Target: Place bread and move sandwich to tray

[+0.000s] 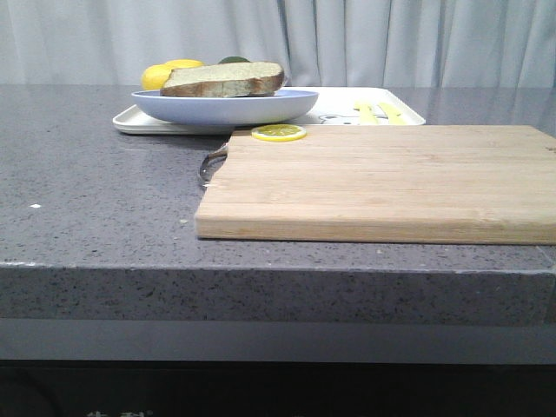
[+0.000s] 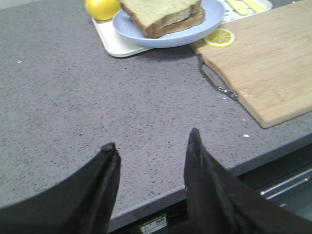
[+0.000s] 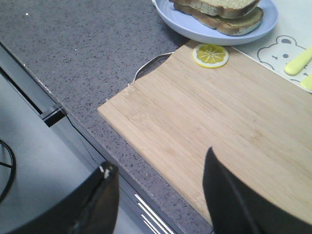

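Note:
The sandwich (image 1: pixel 224 80) lies on a round light-blue plate (image 1: pixel 226 108) that rests on the left part of the white tray (image 1: pixel 130 122). Its top slice of bread (image 2: pixel 161 9) has a brown crust and a pale speckled crumb and lies on a second slice (image 3: pixel 234 25). No egg shows. My left gripper (image 2: pixel 151 140) is open and empty over bare counter near the front edge, well short of the plate (image 2: pixel 195 31). My right gripper (image 3: pixel 160 158) is open and empty over the front edge of the cutting board. Neither gripper shows in the front view.
A wooden cutting board (image 1: pixel 382 182) with a metal handle (image 2: pixel 217 83) lies in front of the tray. A lemon slice (image 1: pixel 278 133) sits at its far left corner. Yellow cutlery (image 1: pixel 378 113) lies on the tray. A whole lemon (image 2: pixel 102 7) lies behind the plate.

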`<state>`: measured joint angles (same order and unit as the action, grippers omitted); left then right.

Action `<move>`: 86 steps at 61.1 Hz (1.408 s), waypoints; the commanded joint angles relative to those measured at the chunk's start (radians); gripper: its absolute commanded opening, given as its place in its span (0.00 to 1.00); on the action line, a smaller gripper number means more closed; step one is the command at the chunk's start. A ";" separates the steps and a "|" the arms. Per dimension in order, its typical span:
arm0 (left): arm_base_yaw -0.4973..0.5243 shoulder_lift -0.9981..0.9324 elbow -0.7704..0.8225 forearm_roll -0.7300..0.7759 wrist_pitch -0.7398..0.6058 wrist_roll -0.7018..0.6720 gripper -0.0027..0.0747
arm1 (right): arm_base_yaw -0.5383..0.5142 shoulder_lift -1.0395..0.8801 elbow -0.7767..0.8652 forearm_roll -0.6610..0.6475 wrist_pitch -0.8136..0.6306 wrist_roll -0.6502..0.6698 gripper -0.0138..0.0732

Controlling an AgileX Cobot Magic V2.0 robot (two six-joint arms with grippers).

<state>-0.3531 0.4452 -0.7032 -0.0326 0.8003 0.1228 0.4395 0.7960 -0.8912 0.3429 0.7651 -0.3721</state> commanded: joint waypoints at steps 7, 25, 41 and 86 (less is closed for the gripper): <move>-0.007 0.005 -0.026 0.027 -0.072 -0.046 0.44 | -0.007 -0.008 -0.026 0.006 -0.067 -0.001 0.63; -0.007 0.005 -0.026 0.023 -0.072 -0.046 0.13 | -0.007 -0.008 -0.026 0.006 -0.062 -0.001 0.13; -0.007 0.005 -0.026 0.018 -0.074 -0.046 0.01 | -0.007 -0.008 -0.026 0.009 -0.062 -0.001 0.08; 0.158 -0.234 0.380 0.056 -0.563 -0.046 0.01 | -0.007 -0.008 -0.026 0.009 -0.062 -0.001 0.08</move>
<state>-0.2268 0.2469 -0.3756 0.0203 0.4482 0.0879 0.4395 0.7960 -0.8912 0.3381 0.7651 -0.3721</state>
